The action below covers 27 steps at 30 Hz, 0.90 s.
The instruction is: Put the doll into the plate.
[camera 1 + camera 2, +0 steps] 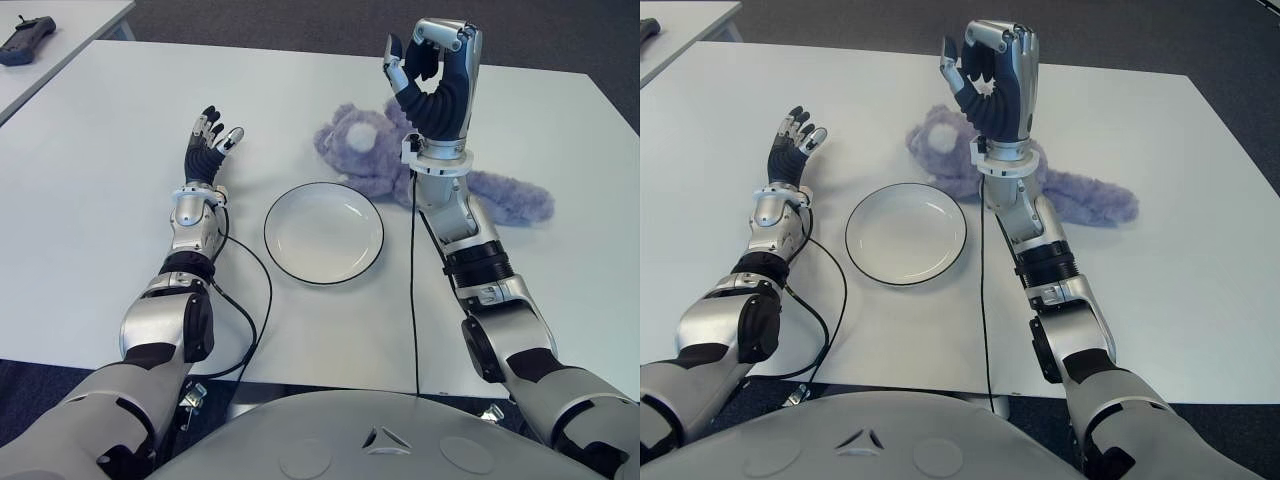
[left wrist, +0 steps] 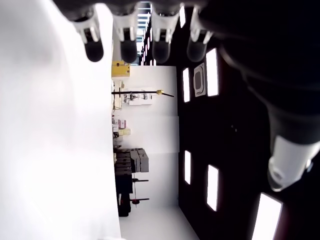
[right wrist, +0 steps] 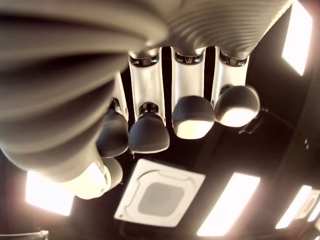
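Note:
A purple plush doll [image 1: 355,150] lies on the white table [image 1: 100,180] just behind a white plate [image 1: 323,235] with a dark rim; nothing is in the plate. My right hand [image 1: 432,70] is lifted above the doll, palm turned to the left. Its fingers are curled and hold nothing, and its wrist view shows the bent fingertips [image 3: 192,115] against the ceiling. The right forearm hides the doll's middle. My left hand [image 1: 212,135] shows left of the plate, low over the table, fingers [image 2: 125,47] straight and spread.
A black handheld controller [image 1: 25,40] lies on a second table at the far left. Black cables [image 1: 413,300] run from both wrists across the table toward its near edge. Bare tabletop extends right of the doll.

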{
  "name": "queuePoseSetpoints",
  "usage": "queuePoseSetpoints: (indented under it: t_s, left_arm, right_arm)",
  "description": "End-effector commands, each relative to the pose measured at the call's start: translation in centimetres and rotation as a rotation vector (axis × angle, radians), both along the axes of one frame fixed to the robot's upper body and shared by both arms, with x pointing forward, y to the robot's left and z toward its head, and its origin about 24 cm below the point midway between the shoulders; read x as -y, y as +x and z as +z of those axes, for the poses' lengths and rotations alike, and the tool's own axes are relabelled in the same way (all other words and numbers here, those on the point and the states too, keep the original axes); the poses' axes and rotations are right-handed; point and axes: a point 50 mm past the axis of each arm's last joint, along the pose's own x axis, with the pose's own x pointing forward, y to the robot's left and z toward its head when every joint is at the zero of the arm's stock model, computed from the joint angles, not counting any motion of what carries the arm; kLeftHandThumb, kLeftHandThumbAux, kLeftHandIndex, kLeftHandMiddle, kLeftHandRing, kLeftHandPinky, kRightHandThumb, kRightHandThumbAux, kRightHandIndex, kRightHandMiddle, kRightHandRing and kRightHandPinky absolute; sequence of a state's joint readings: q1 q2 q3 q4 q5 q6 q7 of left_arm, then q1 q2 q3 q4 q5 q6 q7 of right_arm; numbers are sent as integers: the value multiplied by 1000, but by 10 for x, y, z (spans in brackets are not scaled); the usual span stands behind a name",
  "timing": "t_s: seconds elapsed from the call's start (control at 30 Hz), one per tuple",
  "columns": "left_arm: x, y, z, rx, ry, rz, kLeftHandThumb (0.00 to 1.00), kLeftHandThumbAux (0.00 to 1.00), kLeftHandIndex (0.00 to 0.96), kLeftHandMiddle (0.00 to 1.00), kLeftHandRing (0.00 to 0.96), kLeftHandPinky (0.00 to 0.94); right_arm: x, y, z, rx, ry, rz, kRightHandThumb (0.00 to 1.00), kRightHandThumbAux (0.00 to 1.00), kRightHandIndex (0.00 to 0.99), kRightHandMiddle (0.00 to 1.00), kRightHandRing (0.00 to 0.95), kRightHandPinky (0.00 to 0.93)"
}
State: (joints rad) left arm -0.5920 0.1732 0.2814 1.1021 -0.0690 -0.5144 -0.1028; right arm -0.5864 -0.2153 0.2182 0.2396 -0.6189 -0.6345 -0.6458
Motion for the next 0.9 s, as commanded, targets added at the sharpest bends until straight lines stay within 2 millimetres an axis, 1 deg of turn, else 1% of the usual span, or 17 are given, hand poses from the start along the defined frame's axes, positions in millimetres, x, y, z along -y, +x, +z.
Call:
queuePoseSetpoints:
  t_s: [0.03, 0.43, 0.63, 0.9]
  left_arm:
    - [23, -93, -116, -493, -137, 40, 0, 597, 0, 68, 29, 0]
    - [26, -94, -117, -499, -90, 48, 0, 586, 18, 80, 40, 0]
    - [27, -92, -115, -476, -139, 48, 0, 609, 11, 69, 30, 0]
    - [27, -93, -116, -490, -136, 43, 0, 607, 0, 51, 13, 0]
  right_arm:
    - [-7, -7, -10, -41, -3, 94, 600, 701, 729, 842, 859, 861]
    - [-12, -11, -11, -67, -66, 126, 575, 700, 728, 834, 855, 862]
    - [-12, -12, -11, -62, -88, 155, 570, 706, 727, 839, 856, 859]
    - [-12, -12, -12, -74, -86, 165, 559, 706, 720, 836, 854, 857]
